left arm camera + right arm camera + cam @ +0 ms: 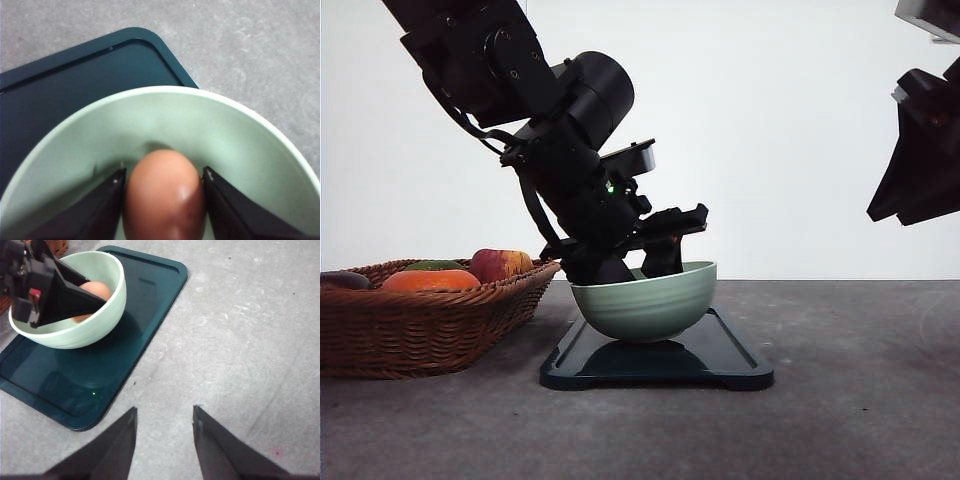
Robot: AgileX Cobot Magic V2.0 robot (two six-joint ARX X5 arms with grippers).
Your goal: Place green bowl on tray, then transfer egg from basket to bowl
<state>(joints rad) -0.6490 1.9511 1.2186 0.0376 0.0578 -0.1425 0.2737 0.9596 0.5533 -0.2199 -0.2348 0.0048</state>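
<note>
One brown egg [164, 197] sits clamped between the left gripper's [164, 210] black fingers [107, 210] inside the pale sage-green ribbed ceramic bowl [647, 300], which rests tilted on the flat dark blue-black rectangular tray [720, 355]. Beside the tray stands the brown woven wicker basket [420, 325]. Well off the tray, the right gripper [164, 445] hangs partly open, holding nothing.

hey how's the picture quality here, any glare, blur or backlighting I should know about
Front view: bright white backdrop leaves the left hand nearly a silhouette over the green bowl. Left wrist view: the egg is close and soft, with a small highlight; fingers blurred. Right wrist view: sharp, with the bowl reflected in the glossy tray.
</note>
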